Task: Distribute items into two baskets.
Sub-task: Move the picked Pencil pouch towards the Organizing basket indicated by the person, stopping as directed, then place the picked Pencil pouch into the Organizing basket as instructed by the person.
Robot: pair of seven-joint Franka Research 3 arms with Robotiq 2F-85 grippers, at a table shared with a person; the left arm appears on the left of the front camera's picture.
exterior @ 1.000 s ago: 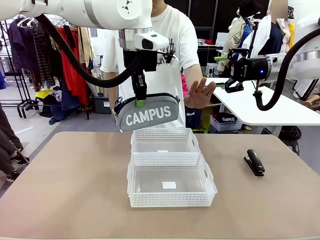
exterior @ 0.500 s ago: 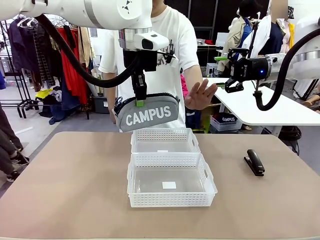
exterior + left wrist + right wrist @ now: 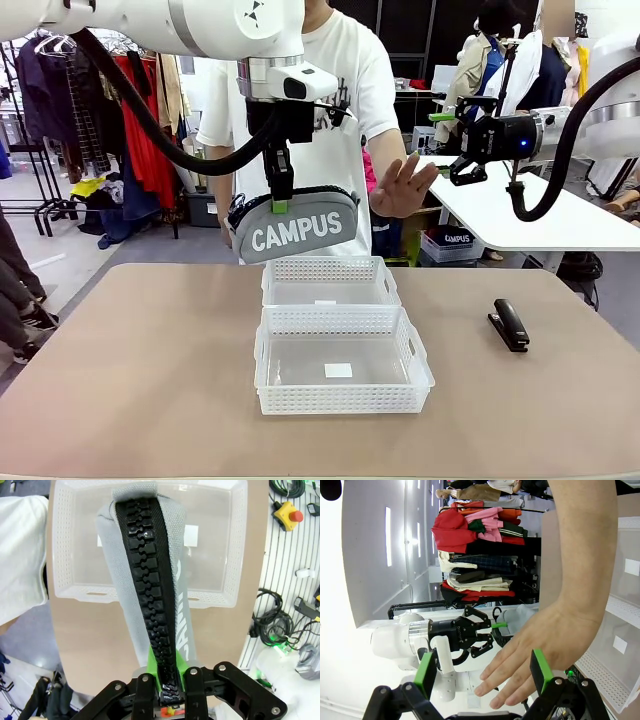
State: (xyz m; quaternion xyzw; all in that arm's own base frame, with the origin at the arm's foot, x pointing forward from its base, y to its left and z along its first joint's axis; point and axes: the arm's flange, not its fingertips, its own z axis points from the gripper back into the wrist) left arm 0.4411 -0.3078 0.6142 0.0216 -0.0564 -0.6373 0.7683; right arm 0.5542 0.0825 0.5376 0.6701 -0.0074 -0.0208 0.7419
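Front view: the left end effector (image 3: 279, 206) is up high and is clamped on the top of the grey pouch (image 3: 295, 232). The pouch hangs in the air over the left side of the two baskets, where they meet, and does not touch them. The near basket (image 3: 340, 398) sits right in front of the far one on the bench (image 3: 140, 350). The black stapler (image 3: 509, 324) lies on the bench, well to the right of the baskets. The right end effector (image 3: 443, 143) is up in the air with its fingers apart and nothing in them. The person's hand (image 3: 400, 186) is open and held up just beside it

Left wrist view: the green pads (image 3: 182, 661) pinch one end of the pouch at its black zip (image 3: 155, 580). The two white baskets lie under the far end of the pouch, and bare bench lies under the rest

Right wrist view: the two green pads stand wide apart. The person's open hand shows past them, and a white basket is at the right edge
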